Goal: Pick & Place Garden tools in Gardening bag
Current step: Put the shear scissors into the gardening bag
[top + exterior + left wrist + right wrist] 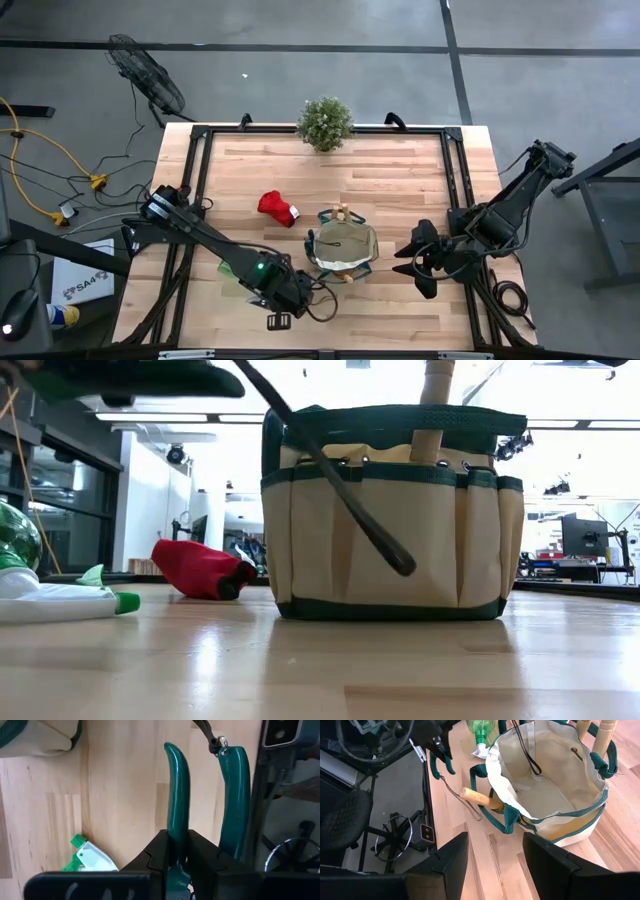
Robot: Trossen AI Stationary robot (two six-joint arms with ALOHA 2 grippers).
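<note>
Left arm runs from the table's left edge diagonally down toward lower centre of the high view, elbow low, wrist ending just left of the gardening bag [345, 250]. Left gripper [181, 851] is clamped on one green handle of the pruners [178, 795]; the second handle stands free beside it with a dark cord looped through its end. In the right wrist view the pruners [441, 761] hang from that gripper at upper left, above the table edge beside the bag. Right arm comes in from the right edge of the high view, bent at mid-frame, right gripper [425, 262] pointing left at the bag, well apart from it, fingers [451, 857] part open with nothing between them. Bag sits lower centre of the table, mouth open, interior pale; a wooden handle [602, 735] sticks up from a side pocket at upper right of the right wrist view, another wooden-handled tool [480, 800] pokes out at the bag's near rim. Low view: bag [390, 520] upright centre frame, dark strap hanging across its front. Green spray bottle [60, 600] lies on its side at left of the low view, near the left gripper. Red glove [278, 208] lies flat on the table, upper left of the bag, apart from it. Potted plant [325, 122] at top centre edge of table.
</note>
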